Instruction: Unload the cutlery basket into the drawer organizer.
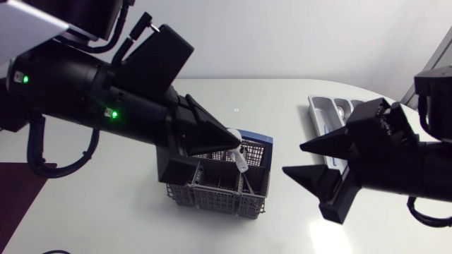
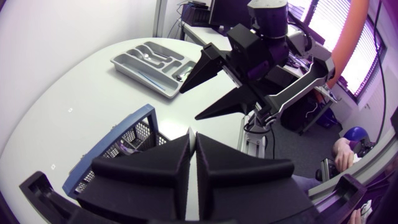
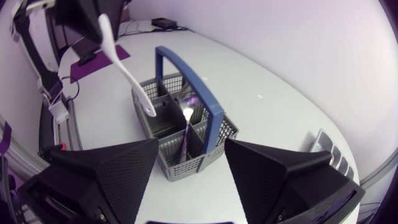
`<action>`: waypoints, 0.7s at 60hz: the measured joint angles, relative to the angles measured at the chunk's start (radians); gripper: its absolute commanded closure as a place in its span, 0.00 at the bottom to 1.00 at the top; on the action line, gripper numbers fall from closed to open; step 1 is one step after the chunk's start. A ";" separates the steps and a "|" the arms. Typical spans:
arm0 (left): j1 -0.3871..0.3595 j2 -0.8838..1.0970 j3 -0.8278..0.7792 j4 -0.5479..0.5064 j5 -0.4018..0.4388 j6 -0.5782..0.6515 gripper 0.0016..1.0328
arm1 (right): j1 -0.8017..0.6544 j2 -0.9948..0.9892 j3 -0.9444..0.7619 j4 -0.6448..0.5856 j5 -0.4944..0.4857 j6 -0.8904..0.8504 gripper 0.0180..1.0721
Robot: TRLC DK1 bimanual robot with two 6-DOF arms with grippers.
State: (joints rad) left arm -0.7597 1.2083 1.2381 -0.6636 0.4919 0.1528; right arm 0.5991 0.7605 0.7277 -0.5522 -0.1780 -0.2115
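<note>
1. Left gripper (image 1: 235, 143) is pressed together on a white utensil (image 3: 124, 59), pinching its upper end. The rest hangs slanted over the cutlery basket (image 1: 212, 197), with the lower tip just above the compartments. Can't tell whether it touches them.
2. Handling guess: looks like plastic, so light, stiff enough and smooth. Pinched at one end, it could pivot between the pads, so a slow carry seems wise. Not fragile.
3. Grip spot: the hold near the end suits lifting out. For laying it flat, a hold nearer mid-shaft would swing less.
4. Look: plain white, slim flat shaft, rounded end. Can't tell spoon from knife.
5. Basket: grey mesh, several compartments, blue handle (image 3: 186, 78) arching over. One metal piece (image 3: 186, 127) stands inside, thin and shiny. Probably heavier and more slippery; I'd take it by the exposed upper shaft.
6. Drawer organizer (image 1: 314, 113) sits at 2 o'clock from the basket. It's grey with long slots, and something metal already lies in it.
7. Right gripper (image 1: 293, 159) is spread wide and holds nothing. It's at 3 o'clock from the basket, between basket and organizer.
</note>
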 measured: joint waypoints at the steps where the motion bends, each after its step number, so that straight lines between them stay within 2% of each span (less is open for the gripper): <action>1: 0.001 0.002 0.000 0.000 0.008 0.000 0.97 | 0.006 0.000 0.000 -0.007 -0.002 -0.010 0.17; 15: 0.003 0.087 0.000 0.003 0.136 0.001 0.97 | 0.023 0.017 0.053 -0.050 -0.178 -0.087 0.17; 27: 0.003 0.141 -0.001 0.000 0.206 0.004 0.97 | 0.066 0.065 0.055 -0.045 -0.216 -0.112 0.18; 31: 0.003 0.146 -0.001 -0.002 0.220 0.004 0.97 | 0.085 0.074 0.055 -0.035 -0.219 -0.112 0.26; 37: 0.003 0.158 -0.001 -0.004 0.238 0.004 0.97 | 0.096 0.090 0.050 0.017 -0.219 -0.112 0.50; 42: 0.004 0.161 -0.001 -0.005 0.245 0.004 0.97 | 0.096 0.103 0.048 0.033 -0.221 -0.112 0.58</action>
State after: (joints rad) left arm -0.7559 1.3693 1.2373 -0.6689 0.7368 0.1566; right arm 0.6949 0.8631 0.7753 -0.5194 -0.3988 -0.3237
